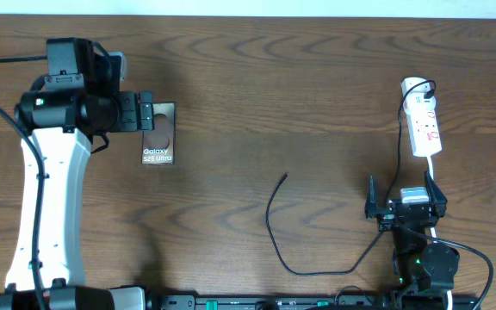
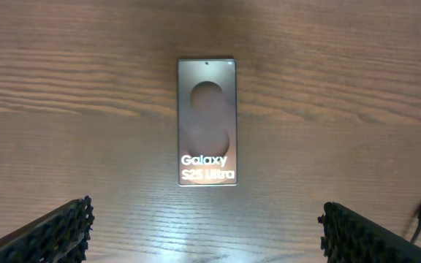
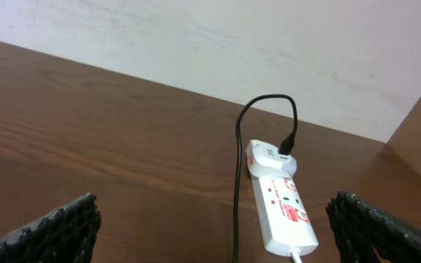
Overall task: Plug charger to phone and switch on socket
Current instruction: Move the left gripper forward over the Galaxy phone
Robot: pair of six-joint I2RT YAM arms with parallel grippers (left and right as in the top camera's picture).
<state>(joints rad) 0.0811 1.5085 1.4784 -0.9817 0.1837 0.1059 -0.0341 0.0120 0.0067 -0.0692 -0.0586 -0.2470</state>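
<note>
Overhead: phone (image 1: 159,142) lies flat on the bench (image 1: 274,77) at about 10 o'clock of the frame, lettering toward 6 o'clock. Its far end is partly covered by the left gripper (image 1: 147,113), so the jaw spacing is hard to read here. Socket (image 1: 424,120) lies at 2 o'clock, long axis roughly 12 to 6. The charger (image 1: 269,215) loops across the bench near 6 o'clock, its free plug tip lying bare toward frame centre, well apart from the phone. The other end runs up past the socket's left side to its 12 o'clock end. Right gripper (image 1: 406,200) sits at 6 o'clock of the socket, jaws spread, holding nothing; the arm behind it is cut off by the bottom edge. Left wrist: phone (image 2: 207,120) fully visible, upright in frame, untouched. Left gripper (image 2: 207,212) released, with only the finger ends showing at 7 and 5 o'clock, the phone's near end just beyond them. A bit of black cable shows at the 4 o'clock edge, too small to identify with certainty. Right wrist: socket (image 3: 283,212) at 5 o'clock, charger (image 3: 237,183) arcing into a white adapter (image 3: 269,155) at its far end. Switch positions are not legible. Right gripper (image 3: 212,212) wide apart and empty, finger ends cropped at the lower corners.
</note>
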